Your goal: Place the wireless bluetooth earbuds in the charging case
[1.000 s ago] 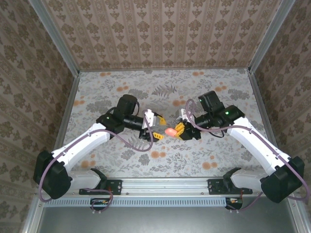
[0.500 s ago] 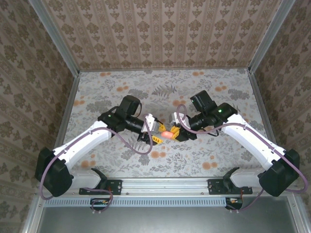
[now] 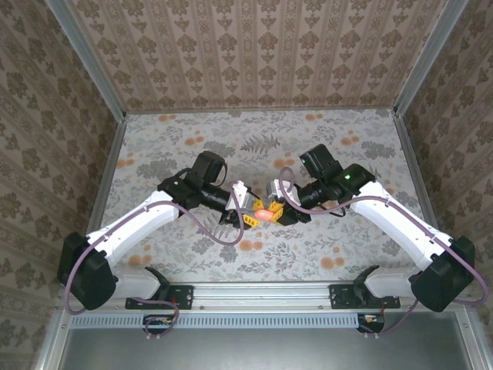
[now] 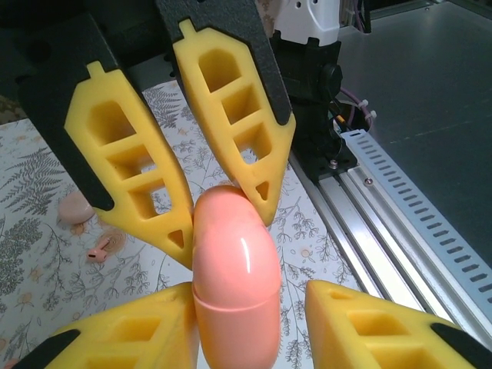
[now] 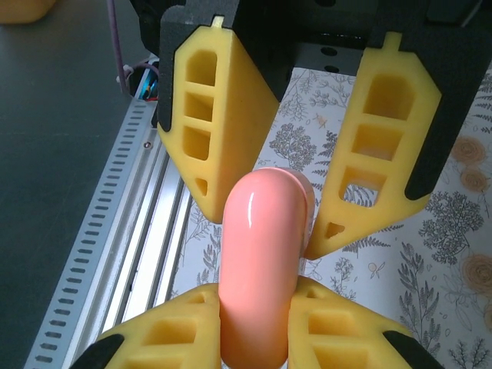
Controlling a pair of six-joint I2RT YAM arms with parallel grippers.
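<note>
Nearest the arm bases, a metal rail is seen along the worktop edge, on the near side of the charging case. The charging case is held up off the worktop, mid-way between the two arms, with its lid shut and a seam line seen round it. The right hand is closed tight on one end of the case, both yellow fingers pressed against its sides. The left hand is set round the opposite end of the case, only partly closed: one finger is seen touching the case, while a gap of worktop is seen between the case and the other finger, so no firm grip is shown. Beyond the case in the left wrist view, one earbud is lying on the floral worktop, with the other earbud just beside it; both are well apart from the case and not in it. Patterned walls are seen farthest from the case.
</note>
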